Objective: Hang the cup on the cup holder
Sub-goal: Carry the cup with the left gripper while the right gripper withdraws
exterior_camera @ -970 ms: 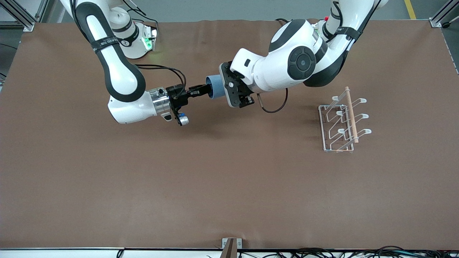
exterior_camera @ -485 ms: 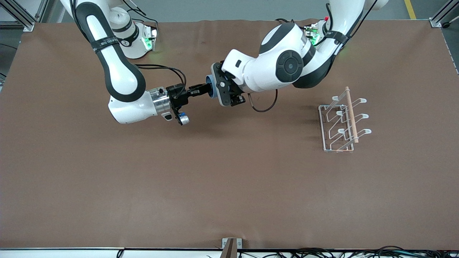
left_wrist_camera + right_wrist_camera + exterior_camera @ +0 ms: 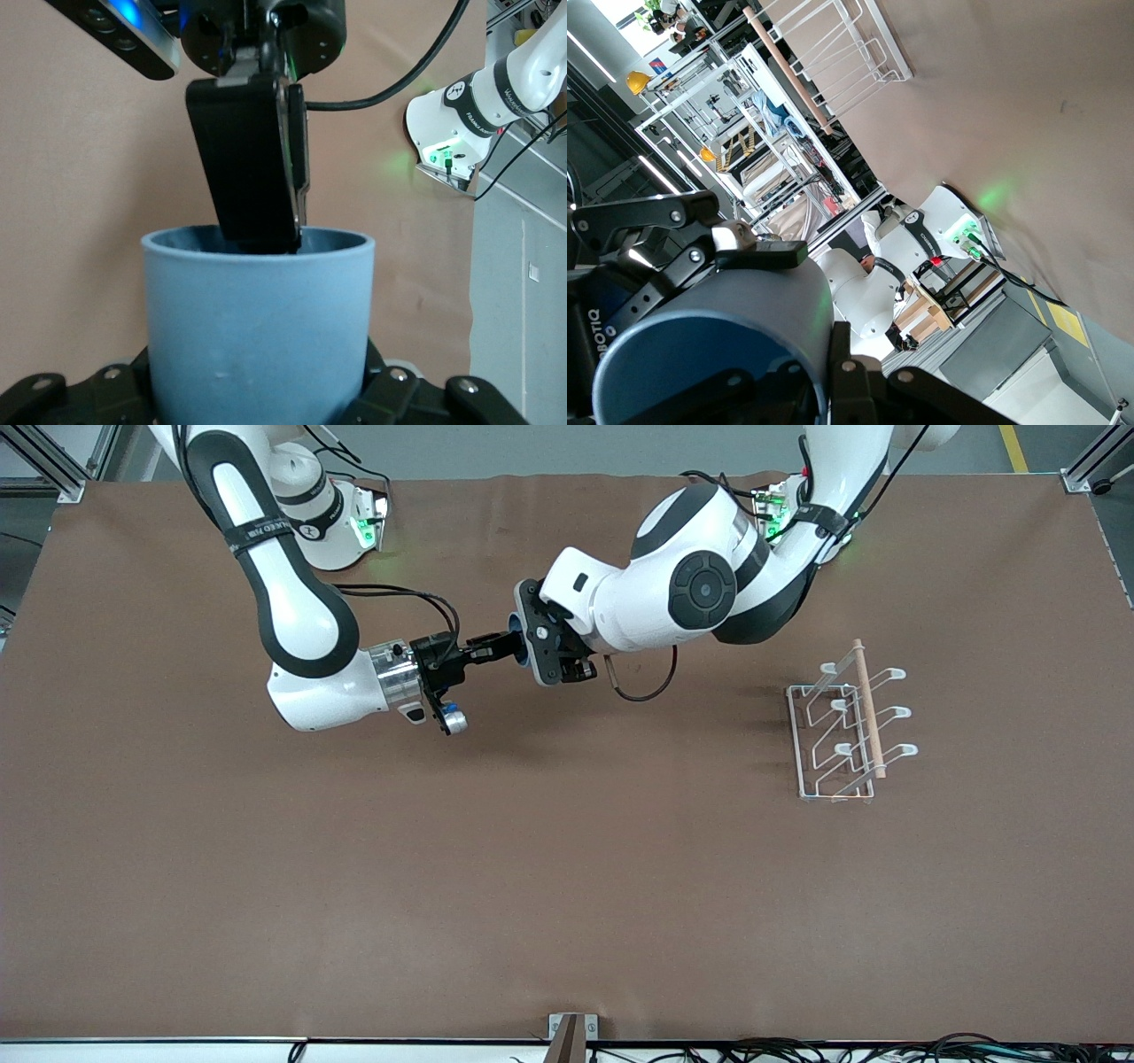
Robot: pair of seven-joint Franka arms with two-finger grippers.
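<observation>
The light-blue cup (image 3: 514, 646) hangs on its side in the air between the two grippers, over the table's middle toward the robot bases. My right gripper (image 3: 505, 646) is shut on its rim, one finger inside and one outside; that finger (image 3: 252, 168) shows in the left wrist view above the cup (image 3: 257, 336). My left gripper (image 3: 528, 648) grips the cup, with its jaws on either side of the cup's body; one of its fingers (image 3: 757, 255) lies along the cup (image 3: 718, 328). The white wire cup holder (image 3: 837, 735) with its wooden rod (image 3: 866, 708) stands toward the left arm's end.
The brown table mat (image 3: 532, 886) lies under everything. The right arm's base (image 3: 350, 527) and the left arm's base (image 3: 780, 509) stand along the table's back edge. Cables and a small bracket (image 3: 567, 1032) run along the edge nearest the front camera.
My left gripper has moved toward the right gripper and slid farther over the cup, covering most of it. The right arm and the cup have stayed still.
</observation>
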